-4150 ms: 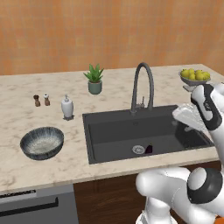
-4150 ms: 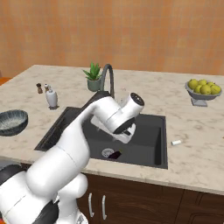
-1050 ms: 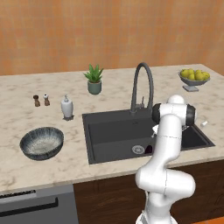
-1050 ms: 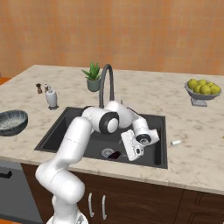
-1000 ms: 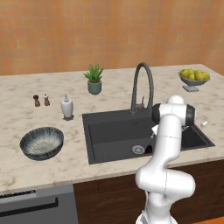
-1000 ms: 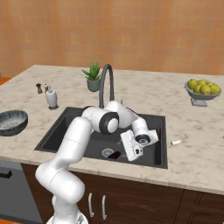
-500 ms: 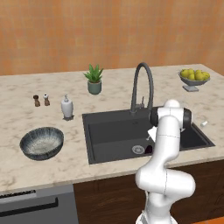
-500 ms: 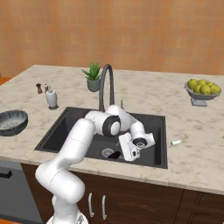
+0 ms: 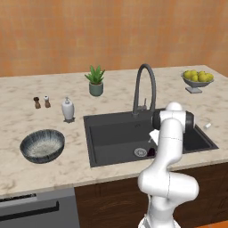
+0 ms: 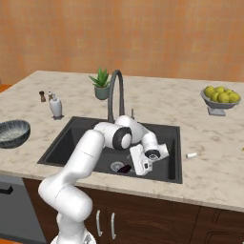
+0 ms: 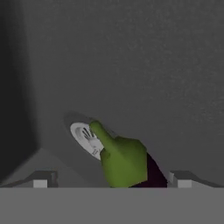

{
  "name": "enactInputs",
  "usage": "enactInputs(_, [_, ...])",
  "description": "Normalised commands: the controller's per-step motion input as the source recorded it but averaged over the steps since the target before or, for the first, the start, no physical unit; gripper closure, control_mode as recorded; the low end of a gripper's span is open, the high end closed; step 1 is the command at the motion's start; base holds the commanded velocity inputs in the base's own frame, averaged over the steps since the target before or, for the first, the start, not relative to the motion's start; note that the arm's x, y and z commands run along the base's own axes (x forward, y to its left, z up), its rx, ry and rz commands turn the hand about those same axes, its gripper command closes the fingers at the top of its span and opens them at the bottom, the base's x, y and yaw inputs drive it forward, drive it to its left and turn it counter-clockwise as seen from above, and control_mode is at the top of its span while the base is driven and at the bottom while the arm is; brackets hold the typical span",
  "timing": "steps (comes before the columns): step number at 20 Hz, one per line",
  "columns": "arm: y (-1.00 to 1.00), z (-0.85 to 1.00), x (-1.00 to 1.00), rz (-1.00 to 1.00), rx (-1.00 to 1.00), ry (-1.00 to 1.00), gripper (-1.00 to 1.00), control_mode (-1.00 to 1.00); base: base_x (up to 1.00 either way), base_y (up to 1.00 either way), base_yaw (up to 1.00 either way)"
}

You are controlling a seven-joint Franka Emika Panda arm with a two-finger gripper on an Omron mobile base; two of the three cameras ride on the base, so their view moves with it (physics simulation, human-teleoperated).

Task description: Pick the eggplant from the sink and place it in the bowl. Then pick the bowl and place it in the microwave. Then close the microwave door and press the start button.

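The eggplant [image 11: 126, 162] lies on the floor of the black sink [image 9: 116, 133] beside the silver drain [image 11: 85, 136], its green end toward the drain. My gripper [image 11: 111, 181] is open low inside the basin, one fingertip [image 11: 42, 179] on each side of the eggplant, not touching it. From the right base view the hand [image 10: 143, 163] hangs just right of the eggplant [image 10: 125, 168]. The blue-grey bowl [image 9: 42, 145] stands on the counter left of the sink. The microwave and its door are out of view.
The gooseneck tap [image 9: 144, 87] rises behind the basin, close to my arm. A footed dish of yellow fruit [image 9: 197, 80] stands at the far right. A potted plant [image 9: 95, 81], soap bottle [image 9: 67, 109] and two shakers [image 9: 41, 102] line the back left.
My arm swung from above the sink's right side down into the basin, and in the last second the hand stayed almost still. Eggplant and bowl stayed put.
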Motion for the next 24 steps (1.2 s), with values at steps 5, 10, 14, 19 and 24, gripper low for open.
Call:
enactInputs(5, [0.29, -0.68, -0.14, 0.13, -0.01, 0.0, -1.0, -1.0, 0.0, 0.0, 0.0])
enactInputs(10, [0.22, -0.53, -0.28, 0.15, 0.0, 0.0, -1.0, -1.0, 0.0, 0.0, 0.0])
enactInputs(14, [0.14, -0.51, -0.25, 0.13, 0.0, 0.0, -1.0, -1.0, 0.0, 0.0, 0.0])
enactInputs(19, [0.06, -0.47, -0.21, 0.09, 0.0, 0.0, 1.0, -1.0, 0.0, 0.0, 0.0])
enactInputs(24, [0.0, -0.02, 0.0, 0.01, 0.01, 0.0, 1.0, -1.0, 0.0, 0.0, 0.0])
